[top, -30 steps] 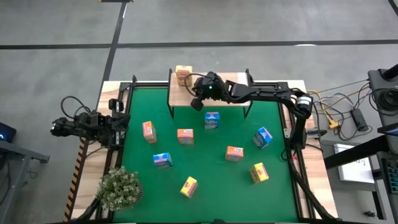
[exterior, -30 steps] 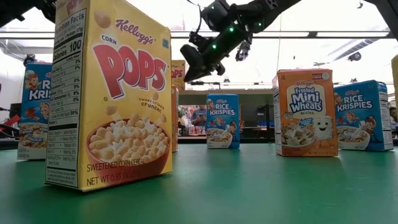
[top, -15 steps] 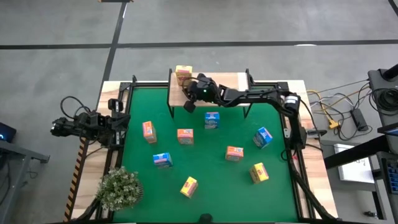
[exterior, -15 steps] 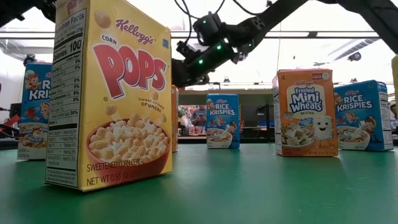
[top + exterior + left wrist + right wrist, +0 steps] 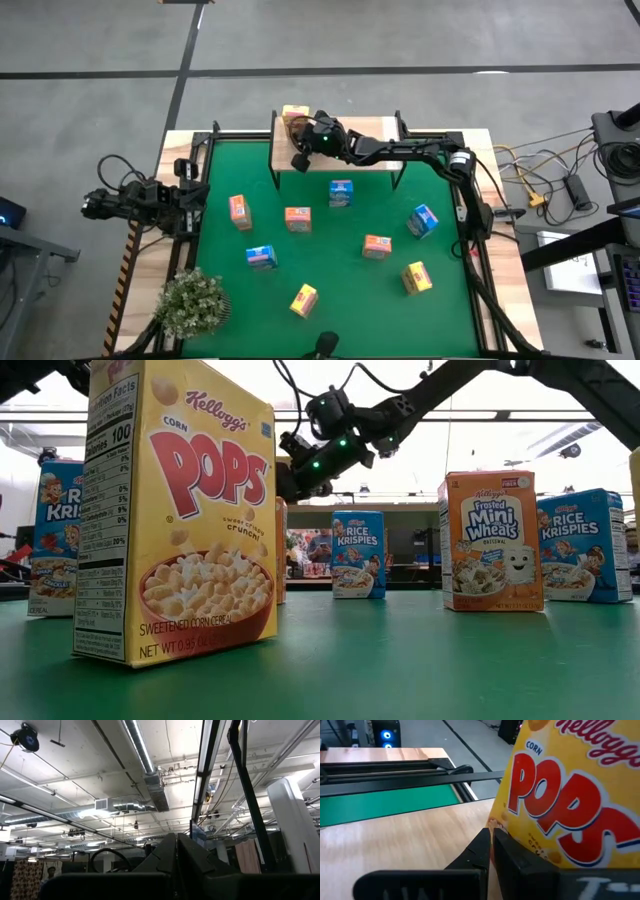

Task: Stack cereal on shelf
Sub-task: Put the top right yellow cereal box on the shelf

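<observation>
A yellow cereal box [image 5: 294, 116] stands on the far left end of the light-wood shelf [image 5: 365, 130]. My right gripper [image 5: 300, 156] is shut and reaches over the shelf's left part, just on the near side of that box. In the right wrist view its fingertips [image 5: 491, 834] sit at the lower left of the box's printed front [image 5: 570, 795]. Several more cereal boxes stand on the green mat [image 5: 330, 320], among them a blue one [image 5: 341, 192], an orange one [image 5: 298, 218] and a yellow one [image 5: 303, 299]. My left gripper [image 5: 176, 840] is shut, parked at the table's left edge and pointing up. My right gripper comes in nearly level from the table's right, its shut fingertips at the lower edge of the yellow box's printed front [image 5: 506, 827]. Whether they touch the box I cannot tell. The box stands upright on the shelf plank.
A bushy potted plant [image 5: 192, 303] stands at the mat's near left corner. Black rails [image 5: 205, 150] frame the mat. In the low view a yellow box [image 5: 175, 520] stands close to the camera and hides part of the gripper. Cables lie off the table's right side.
My right gripper has moved along the shelf toward the table's left edge and sunk a little, closing in on the yellow box on the shelf. Its fingers have stayed shut.
</observation>
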Tool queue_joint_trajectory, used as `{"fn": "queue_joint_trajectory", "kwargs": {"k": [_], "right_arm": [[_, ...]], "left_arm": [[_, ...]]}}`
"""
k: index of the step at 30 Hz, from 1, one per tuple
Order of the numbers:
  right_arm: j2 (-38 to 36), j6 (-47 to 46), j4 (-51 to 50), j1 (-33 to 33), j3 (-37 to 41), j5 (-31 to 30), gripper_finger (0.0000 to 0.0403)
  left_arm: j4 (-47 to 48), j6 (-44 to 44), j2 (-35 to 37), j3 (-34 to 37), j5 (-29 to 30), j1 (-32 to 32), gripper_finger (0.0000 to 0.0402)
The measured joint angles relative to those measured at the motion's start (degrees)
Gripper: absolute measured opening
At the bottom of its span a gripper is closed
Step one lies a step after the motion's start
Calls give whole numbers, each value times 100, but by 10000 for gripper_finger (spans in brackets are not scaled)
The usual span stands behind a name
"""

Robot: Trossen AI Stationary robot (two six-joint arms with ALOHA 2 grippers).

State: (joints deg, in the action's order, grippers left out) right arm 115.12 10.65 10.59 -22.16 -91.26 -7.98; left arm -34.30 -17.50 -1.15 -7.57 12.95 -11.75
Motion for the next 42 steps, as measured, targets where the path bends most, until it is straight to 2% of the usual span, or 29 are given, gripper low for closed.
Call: {"fn": "queue_joint_trajectory", "kwargs": {"k": [18,42], "right_arm": [[-1,616,-176,-223,0,42,12],[-551,698,-1749,-211,-122,0,12]], "left_arm": [[2,0,0,0,0,0,0],[0,0,0,0,0,-4,0]]}}
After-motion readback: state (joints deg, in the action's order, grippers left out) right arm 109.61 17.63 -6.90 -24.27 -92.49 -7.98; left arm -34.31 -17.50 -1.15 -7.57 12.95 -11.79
